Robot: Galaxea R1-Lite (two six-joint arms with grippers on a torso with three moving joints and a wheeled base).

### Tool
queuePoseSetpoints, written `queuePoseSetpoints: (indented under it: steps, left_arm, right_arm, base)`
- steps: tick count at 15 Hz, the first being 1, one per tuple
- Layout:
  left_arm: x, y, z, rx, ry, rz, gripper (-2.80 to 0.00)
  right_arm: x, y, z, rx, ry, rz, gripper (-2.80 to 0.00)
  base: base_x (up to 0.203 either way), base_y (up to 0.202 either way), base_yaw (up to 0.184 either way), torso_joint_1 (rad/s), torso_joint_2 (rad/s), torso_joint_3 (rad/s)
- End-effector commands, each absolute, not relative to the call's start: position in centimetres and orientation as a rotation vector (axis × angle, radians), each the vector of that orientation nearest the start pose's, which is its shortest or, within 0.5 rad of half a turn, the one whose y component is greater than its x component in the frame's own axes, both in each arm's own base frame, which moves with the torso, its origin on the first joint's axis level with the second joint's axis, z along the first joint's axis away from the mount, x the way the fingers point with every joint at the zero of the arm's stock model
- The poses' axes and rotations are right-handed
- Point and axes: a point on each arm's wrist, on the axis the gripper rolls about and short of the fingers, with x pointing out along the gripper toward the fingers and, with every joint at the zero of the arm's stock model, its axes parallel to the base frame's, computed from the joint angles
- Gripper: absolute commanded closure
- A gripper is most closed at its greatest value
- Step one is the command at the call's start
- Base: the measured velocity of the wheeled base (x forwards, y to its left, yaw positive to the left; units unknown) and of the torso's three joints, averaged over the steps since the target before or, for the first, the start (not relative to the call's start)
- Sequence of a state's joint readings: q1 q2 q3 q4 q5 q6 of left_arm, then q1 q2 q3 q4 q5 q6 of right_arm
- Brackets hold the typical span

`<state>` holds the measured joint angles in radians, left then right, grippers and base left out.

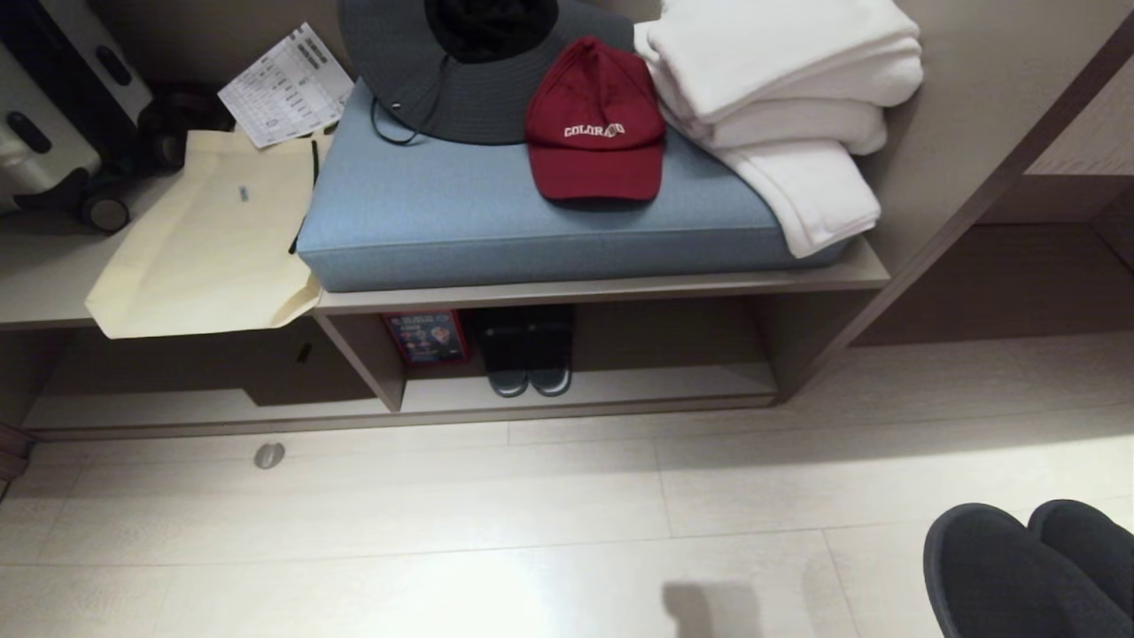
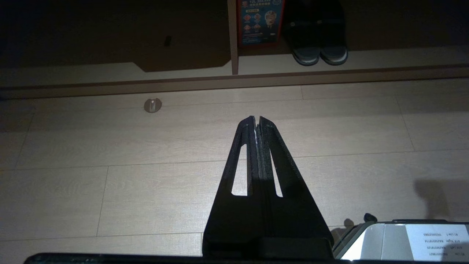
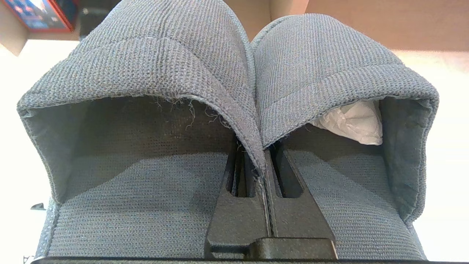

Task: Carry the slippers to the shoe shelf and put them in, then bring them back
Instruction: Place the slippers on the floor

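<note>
Slippers (image 3: 234, 121) fill the right wrist view — soft and grey-blue, side by side, with the right gripper (image 3: 264, 168) clamped on the two inner edges where their bands meet. In the head view they show as dark rounded toes (image 1: 1028, 567) low over the pale floor (image 1: 443, 532), well apart from the shoe shelf (image 1: 673, 390) and off to its right.

That shelf is the low open box under the blue cushion (image 1: 532, 221). Inside it, just right of the divider (image 1: 363, 359), stands a red box (image 1: 427, 337), and right beside that box sits a darker pair of shoes (image 1: 528, 359). Right of the dark pair, the shelf board looks bare — probably the best spot to aim for.

To do it well, I think the robot should keep the pinch tight, bring the slippers low and level, lift them over the shelf's front lip, and slide them in toes first without bumping the dark pair.

Over the floor in front of the shelf hangs the left gripper (image 2: 257, 121), fingers pressed together and holding nothing.
</note>
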<state>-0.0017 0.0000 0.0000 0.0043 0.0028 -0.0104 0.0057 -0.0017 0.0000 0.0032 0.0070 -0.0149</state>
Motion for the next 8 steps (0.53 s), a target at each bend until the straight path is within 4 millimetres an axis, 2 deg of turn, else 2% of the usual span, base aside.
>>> queuePoseSetpoints:
  steps: [1, 8]
  left_arm:
    - [-2.28, 0.01, 7.52, -0.011, 0.003, 0.002, 0.00]
    - [-2.28, 0.01, 7.50, -0.013, 0.005, 0.002, 0.00]
  right_arm:
    - [-2.30, 0.00, 7.51, -0.015, 0.000, 0.014, 0.00]
    - [-2.30, 0.00, 7.51, -0.015, 0.000, 0.014, 0.00]
  base:
    - [0.000, 0.000, 0.000, 0.004, 0.00, 0.200]
    - [0.000, 0.000, 0.000, 0.001, 0.00, 0.201]
